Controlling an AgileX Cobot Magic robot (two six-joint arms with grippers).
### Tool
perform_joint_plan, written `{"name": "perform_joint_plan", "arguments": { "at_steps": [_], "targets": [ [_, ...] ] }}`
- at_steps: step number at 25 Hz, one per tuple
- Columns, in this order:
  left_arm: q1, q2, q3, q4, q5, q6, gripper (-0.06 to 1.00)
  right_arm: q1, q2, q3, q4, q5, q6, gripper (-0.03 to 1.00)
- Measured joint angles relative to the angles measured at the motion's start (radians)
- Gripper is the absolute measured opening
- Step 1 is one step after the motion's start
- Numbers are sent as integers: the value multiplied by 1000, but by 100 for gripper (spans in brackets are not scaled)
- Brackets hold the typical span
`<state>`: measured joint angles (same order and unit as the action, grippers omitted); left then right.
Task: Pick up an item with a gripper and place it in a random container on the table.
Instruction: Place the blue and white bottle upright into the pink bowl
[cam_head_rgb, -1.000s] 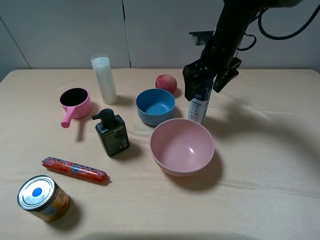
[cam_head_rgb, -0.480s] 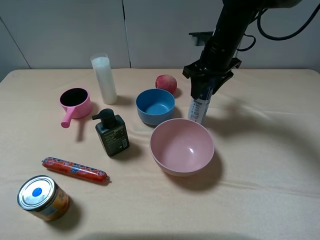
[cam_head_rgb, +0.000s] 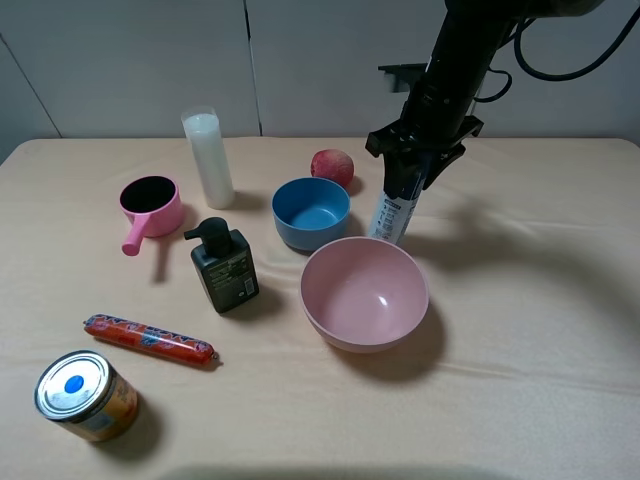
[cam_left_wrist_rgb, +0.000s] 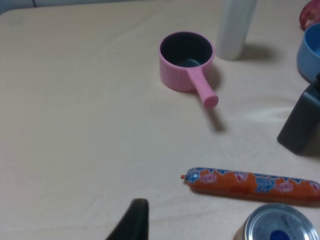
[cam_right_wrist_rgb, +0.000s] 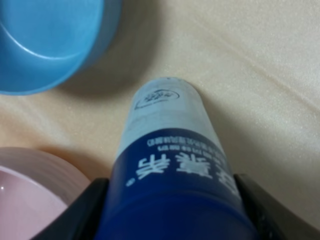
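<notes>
Beige cloth table (cam_head_rgb: 540, 330), far side — black two-finger gripper (cam_head_rgb: 411, 170) clamps slim blue-topped, white-labelled bottle (cam_head_rgb: 393, 215) near its top; rigid, light, likely slick.

The bottle (cam_head_rgb: 393, 215) is just behind the large bowl (cam_head_rgb: 338, 334), right of the smaller bowl (cam_head_rgb: 300, 233).

— What covers the table (cam_head_rgb: 540, 340)?
— Beige cloth, matt and slightly wrinkled.
— And the pink bowl (cam_head_rgb: 362, 343)?
— Smooth, plastic by the look, with a soft sheen inside. The blue bowl (cam_head_rgb: 312, 228) looks the same.
— The bottle (cam_right_wrist_rgb: 170, 165)?
— Glossy dark blue above, with a paler printed label below. The claw (cam_head_rgb: 408, 178) is matt black.
— The can (cam_head_rgb: 75, 388)?
— It has a shiny metal lid. The sausage (cam_head_rgb: 150, 338) has a glossy plastic wrapper.
</notes>
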<state>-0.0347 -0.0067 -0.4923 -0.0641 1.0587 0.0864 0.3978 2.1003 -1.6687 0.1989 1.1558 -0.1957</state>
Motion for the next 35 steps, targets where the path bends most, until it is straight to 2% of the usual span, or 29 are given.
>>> {"name": "perform_joint_plan", "arguments": {
  "at_steps": [8, 13, 18, 27, 35],
  "targets": [
    [0, 0, 0, 0, 0, 0, 100, 0, -13, -3, -16, 3, 11, 38],
    [0, 0, 0, 0, 0, 0, 100, 0, -24, -69, -35, 58, 31, 38],
    [0, 0, 0, 0, 0, 0, 100, 0, -43, -124, -43, 58, 39, 38],
    [0, 0, 0, 0, 0, 0, 100, 1, -133, -131, -51, 64, 66, 38],
    [0, 0, 0, 0, 0, 0, 100, 73, -226, -131, -102, 71, 136, 38]
  ]
}}
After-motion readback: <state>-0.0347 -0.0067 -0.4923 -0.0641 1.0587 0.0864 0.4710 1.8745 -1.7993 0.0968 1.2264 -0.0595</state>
